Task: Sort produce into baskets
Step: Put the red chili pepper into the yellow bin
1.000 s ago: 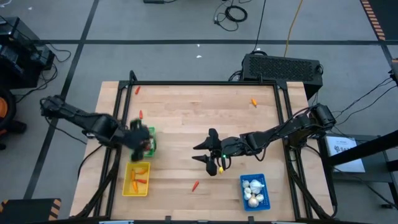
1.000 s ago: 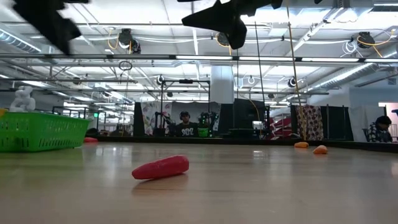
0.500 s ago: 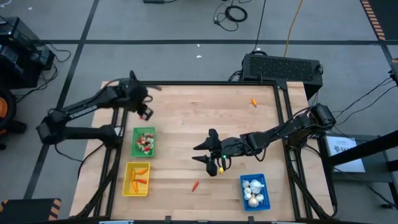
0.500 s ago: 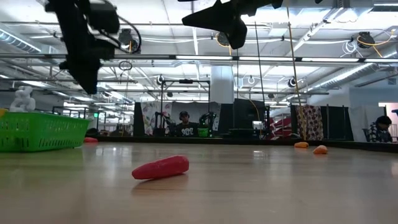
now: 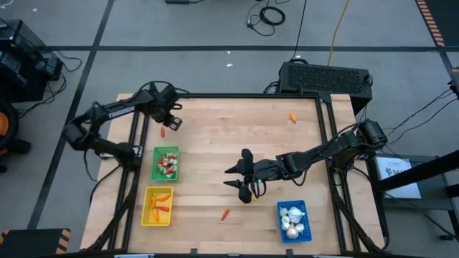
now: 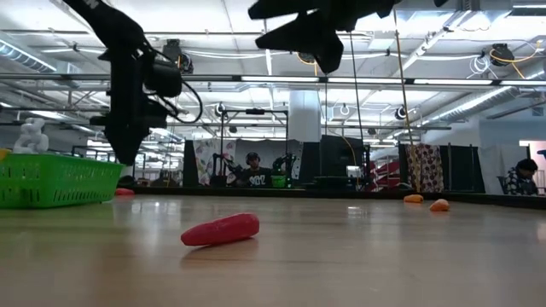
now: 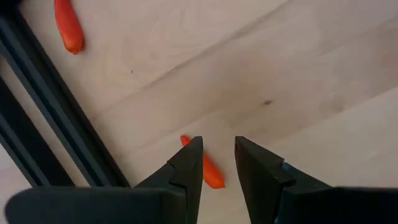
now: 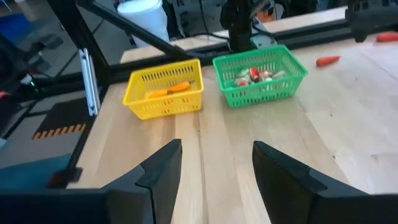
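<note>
The left end effector [image 5: 171, 123], fingers narrowly parted and holding nothing, hovers over an orange carrot piece [image 7: 205, 167] near the bench's [image 5: 237, 136] 10 o'clock corner. At its 6 o'clock sit the green basket [image 5: 166, 163] and yellow basket [image 5: 158, 206]. The right end effector [image 5: 242, 180] waits half open mid-bench, the blue basket [image 5: 292, 220] at its 4 o'clock.
</note>
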Robot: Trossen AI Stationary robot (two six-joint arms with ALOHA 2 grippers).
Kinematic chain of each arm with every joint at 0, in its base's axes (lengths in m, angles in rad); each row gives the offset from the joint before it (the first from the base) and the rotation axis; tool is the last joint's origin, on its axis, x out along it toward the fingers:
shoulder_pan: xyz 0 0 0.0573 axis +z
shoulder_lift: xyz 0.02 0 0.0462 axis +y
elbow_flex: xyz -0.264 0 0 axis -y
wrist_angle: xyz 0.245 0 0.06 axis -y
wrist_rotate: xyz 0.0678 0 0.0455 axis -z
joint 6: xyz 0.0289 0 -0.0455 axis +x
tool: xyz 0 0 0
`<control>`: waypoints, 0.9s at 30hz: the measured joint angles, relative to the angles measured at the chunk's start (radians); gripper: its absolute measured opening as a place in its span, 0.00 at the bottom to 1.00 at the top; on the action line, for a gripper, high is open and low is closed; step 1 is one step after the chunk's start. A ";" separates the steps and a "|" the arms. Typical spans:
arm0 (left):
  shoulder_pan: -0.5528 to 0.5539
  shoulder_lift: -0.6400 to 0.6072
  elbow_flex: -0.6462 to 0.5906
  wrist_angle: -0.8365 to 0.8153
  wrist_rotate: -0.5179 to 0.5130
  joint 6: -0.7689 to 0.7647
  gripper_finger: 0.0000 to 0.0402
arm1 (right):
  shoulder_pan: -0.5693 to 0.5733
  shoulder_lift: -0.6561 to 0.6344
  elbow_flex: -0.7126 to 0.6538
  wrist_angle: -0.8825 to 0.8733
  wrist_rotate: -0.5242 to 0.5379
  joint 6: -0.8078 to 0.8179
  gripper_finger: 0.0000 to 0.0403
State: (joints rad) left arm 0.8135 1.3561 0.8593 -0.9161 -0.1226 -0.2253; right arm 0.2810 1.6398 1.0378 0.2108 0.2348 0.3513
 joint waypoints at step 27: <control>0.165 0.020 -0.236 0.191 0.081 -0.049 0.49 | 0.031 0.000 0.000 -0.064 -0.002 0.052 0.46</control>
State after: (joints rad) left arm 0.9782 1.3762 0.6236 -0.7253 -0.0412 -0.2745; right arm 0.3115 1.6398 1.0382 0.1464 0.2328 0.4028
